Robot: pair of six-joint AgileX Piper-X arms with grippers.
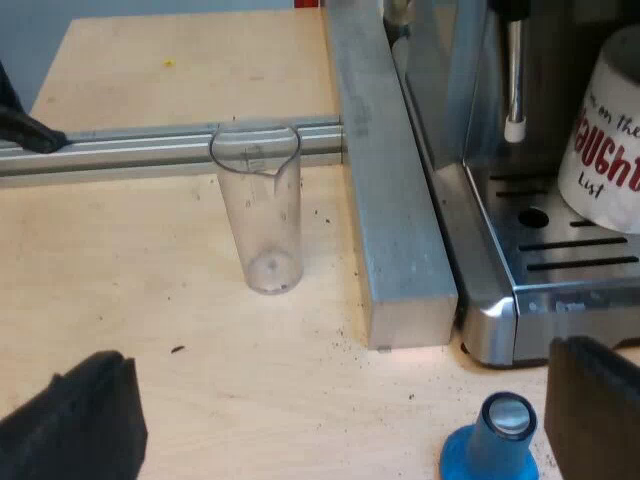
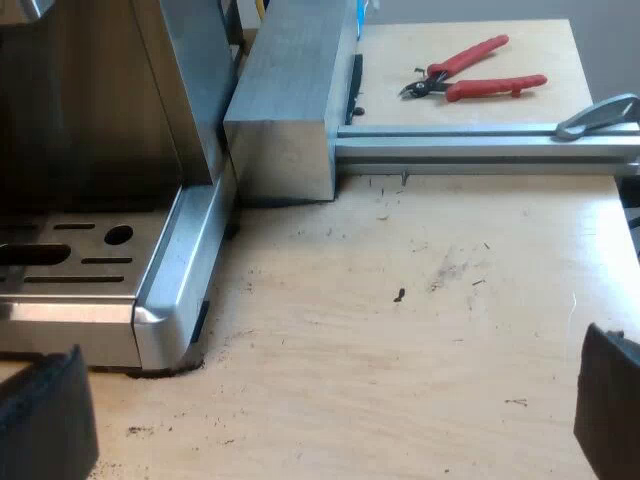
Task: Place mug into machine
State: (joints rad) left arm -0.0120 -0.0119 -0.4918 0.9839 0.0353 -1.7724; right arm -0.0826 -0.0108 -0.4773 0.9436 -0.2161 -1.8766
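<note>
The left gripper [image 1: 340,405] hung low over the wooden table [image 1: 150,290], its two black fingers spread wide and holding nothing. Just beside one finger stood the blue tamper [image 1: 495,440], a smooth plastic cone with a bright metal cap. Beyond it, on the slotted steel drip tray [image 1: 560,255] of the espresso machine [image 1: 470,120], sat the mug [image 1: 605,140]. It was white glazed ceramic with red and black lettering, round-walled, its long axis near upright and leaning a little as the camera saw it. It rested on the grate near the steam wand [image 1: 513,70], a thin polished tube with a white tip.

So the mug lay ahead of the left gripper and off toward the tamper-side finger, apart from both fingers. By my reading it was already in the machine, and any correction would fall to this arm. Out in front of the gripper stood the measuring glass [image 1: 262,215], clear, tall and narrow, with a pouring lip. It stood short of a ribbed aluminium rail [image 1: 130,150] that met a square, matte aluminium block [image 1: 385,190] alongside the machine.

The right gripper [image 2: 325,415] was likewise spread and empty, hovering over bare scuffed wood strewn with dark specks. It faced the tray's rounded steel corner, with red-handled cutters [image 2: 480,70] well apart beyond the rail.
</note>
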